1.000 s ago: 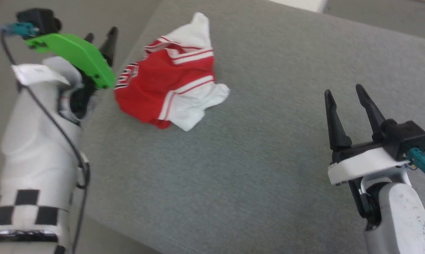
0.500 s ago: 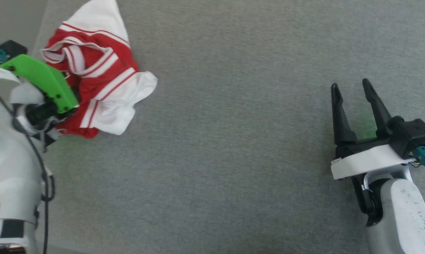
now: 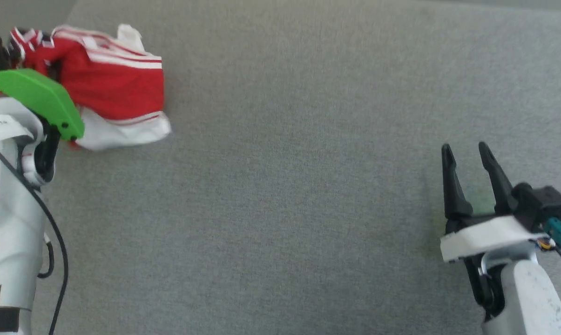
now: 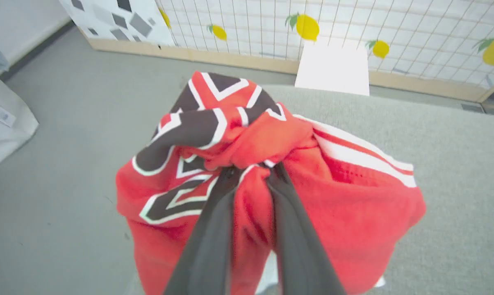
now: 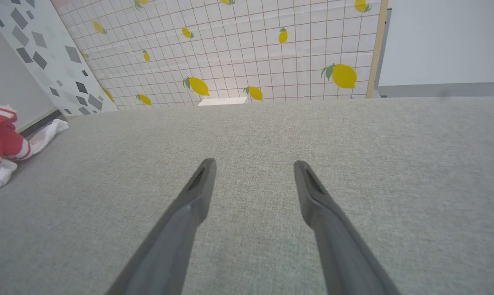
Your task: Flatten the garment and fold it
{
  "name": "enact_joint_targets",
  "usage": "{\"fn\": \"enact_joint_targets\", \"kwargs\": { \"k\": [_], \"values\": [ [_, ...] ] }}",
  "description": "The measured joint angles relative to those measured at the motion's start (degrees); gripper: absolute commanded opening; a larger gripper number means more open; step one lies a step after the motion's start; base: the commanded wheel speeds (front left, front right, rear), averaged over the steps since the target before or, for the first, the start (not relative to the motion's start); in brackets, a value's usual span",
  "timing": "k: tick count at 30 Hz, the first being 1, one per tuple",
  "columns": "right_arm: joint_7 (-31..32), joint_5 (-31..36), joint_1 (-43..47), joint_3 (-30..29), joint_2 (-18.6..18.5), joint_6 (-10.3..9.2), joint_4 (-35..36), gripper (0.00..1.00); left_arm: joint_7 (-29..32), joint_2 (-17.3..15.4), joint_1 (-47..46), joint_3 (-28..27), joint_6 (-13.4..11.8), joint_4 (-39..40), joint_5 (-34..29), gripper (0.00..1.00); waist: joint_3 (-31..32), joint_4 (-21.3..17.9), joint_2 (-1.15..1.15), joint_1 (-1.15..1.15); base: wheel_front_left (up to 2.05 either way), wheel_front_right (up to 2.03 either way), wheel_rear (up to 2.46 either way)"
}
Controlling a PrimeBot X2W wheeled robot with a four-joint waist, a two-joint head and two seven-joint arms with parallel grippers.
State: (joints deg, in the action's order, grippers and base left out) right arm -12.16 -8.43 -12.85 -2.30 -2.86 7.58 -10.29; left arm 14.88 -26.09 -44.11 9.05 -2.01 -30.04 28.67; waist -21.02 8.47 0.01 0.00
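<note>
The garment (image 3: 115,86), a red jersey with white sleeves and striped trim, lies bunched at the far left of the grey surface. In the left wrist view my left gripper (image 4: 251,170) is shut on a gathered fold of the garment (image 4: 353,196), red cloth pinched between the two dark fingers, with black white-outlined lettering just above the fingertips. In the head view the green wrist mount (image 3: 38,95) hides those fingers. My right gripper (image 3: 466,153) hovers open at the lower right, far from the cloth. Its wrist view shows the right gripper (image 5: 253,166) with nothing between its fingers and the garment (image 5: 1,135) at the left edge.
A grey fabric-covered surface (image 3: 285,209) spreads wide between the two arms; its left edge runs close to the garment. Beyond it stand a lemon-print grid wall (image 5: 251,49), a white panel (image 4: 333,67) and a pale bag (image 4: 5,119) on the floor.
The head camera has shifted. My left gripper has reached the garment and closed on it, bunching the cloth. The right gripper stays open.
</note>
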Motion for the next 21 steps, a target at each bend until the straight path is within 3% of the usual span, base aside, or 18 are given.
{"fn": "enact_joint_targets", "kwargs": {
  "k": [5,10,21],
  "values": [
    [-0.2,-0.8,3.0,-0.9,0.0,0.00,-0.8,1.00,-11.5,0.8,-3.3,4.2,1.1,3.1,-5.9,0.00,6.3,-0.2,0.00,-0.01,0.00,0.00,0.00],
    [-0.2,-1.5,5.2,-1.5,0.0,0.00,-1.0,1.00,-18.7,4.8,-6.7,7.0,2.8,4.7,-6.7,0.00,11.9,-1.5,0.00,-0.01,0.00,0.00,0.00],
    [1.2,-1.7,7.2,-3.1,0.0,0.00,1.7,1.00,-21.6,16.9,-6.2,12.3,5.4,5.3,-3.5,0.00,17.1,-11.2,0.00,-0.01,0.00,0.00,0.00]
  ]
}}
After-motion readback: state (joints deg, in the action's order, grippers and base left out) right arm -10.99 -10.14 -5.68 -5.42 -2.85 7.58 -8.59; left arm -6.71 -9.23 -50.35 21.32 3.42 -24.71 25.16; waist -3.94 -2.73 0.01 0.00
